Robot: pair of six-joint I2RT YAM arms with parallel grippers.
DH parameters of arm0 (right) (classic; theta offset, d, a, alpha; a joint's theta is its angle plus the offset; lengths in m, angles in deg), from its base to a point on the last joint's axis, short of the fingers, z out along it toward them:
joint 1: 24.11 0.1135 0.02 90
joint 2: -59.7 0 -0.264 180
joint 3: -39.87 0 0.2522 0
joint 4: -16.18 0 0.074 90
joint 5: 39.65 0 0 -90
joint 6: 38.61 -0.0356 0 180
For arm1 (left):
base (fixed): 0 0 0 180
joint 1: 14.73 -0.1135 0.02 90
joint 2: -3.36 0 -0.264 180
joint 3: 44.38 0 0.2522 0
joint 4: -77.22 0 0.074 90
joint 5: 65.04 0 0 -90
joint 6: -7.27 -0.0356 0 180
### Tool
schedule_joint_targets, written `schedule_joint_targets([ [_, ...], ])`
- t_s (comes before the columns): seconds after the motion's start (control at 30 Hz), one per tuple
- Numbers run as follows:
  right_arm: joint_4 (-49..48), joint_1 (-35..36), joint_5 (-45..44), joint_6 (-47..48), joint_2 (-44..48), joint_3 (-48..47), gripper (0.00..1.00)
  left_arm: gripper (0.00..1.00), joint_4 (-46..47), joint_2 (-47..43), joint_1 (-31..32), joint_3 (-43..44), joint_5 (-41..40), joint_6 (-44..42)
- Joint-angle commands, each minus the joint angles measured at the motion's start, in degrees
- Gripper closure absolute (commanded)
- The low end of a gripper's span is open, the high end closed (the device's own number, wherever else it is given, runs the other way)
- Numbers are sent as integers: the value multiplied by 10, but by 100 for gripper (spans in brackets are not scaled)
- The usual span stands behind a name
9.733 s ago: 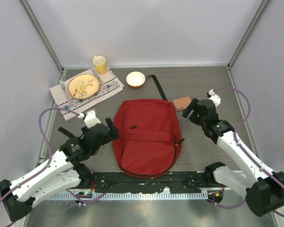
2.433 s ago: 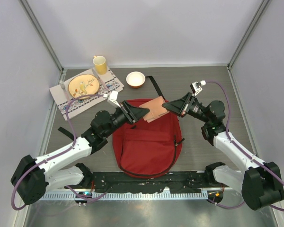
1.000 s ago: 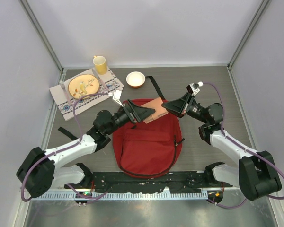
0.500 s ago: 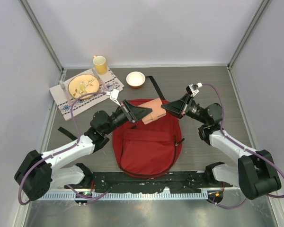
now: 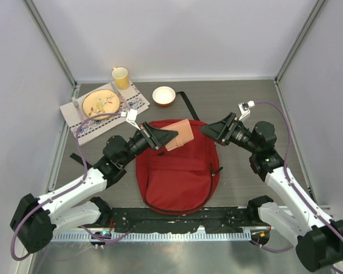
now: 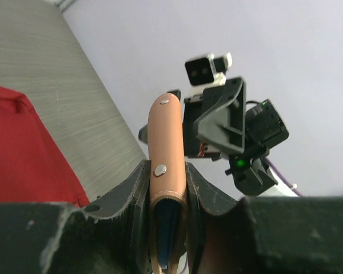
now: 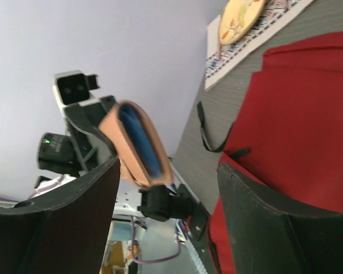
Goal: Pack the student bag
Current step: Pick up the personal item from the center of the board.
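Note:
The student bag (image 5: 177, 171), a dark-red backpack, lies flat on the table between the arms, also seen in the left wrist view (image 6: 23, 154) and right wrist view (image 7: 297, 108). A tan leather case (image 5: 183, 133) with blue contents hangs over the bag's far end. My left gripper (image 5: 171, 136) is shut on the case (image 6: 163, 131), and its fingers (image 6: 138, 188) press both sides. My right gripper (image 5: 207, 129) stands open a short way right of the case (image 7: 134, 145), with nothing between its fingers (image 7: 240, 194).
At the back left a yellow mug (image 5: 120, 77) stands by a plate (image 5: 99, 104) with cutlery on a patterned placemat (image 5: 134, 108). A white bowl (image 5: 163, 95) sits behind the bag. A black strap (image 5: 188, 105) trails from the bag's top.
My left gripper closed on the tan case. My right gripper opened, let go of the case and drew back to the right.

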Motion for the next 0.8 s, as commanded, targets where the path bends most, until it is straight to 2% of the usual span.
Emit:
schedule_joint_targets([
  [0.0,112,4,-20,72,34,9,26,70,-27,-46,0,7,-54,-30],
  [0.1,30,24,-2,6,46,58,25,69,-27,-56,0,1,-65,-29],
  [0.17,10,46,-17,-13,47,67,25,69,-25,-58,0,-2,-70,-25],
  [0.33,-24,132,-53,-5,21,43,24,69,-20,-51,0,0,-74,-20],
  [0.53,-123,173,-71,-32,-32,39,24,69,-5,-44,-1,-3,-72,-9],
  [0.77,-209,185,-95,-38,-65,36,24,69,2,-39,0,-6,-64,4],
])
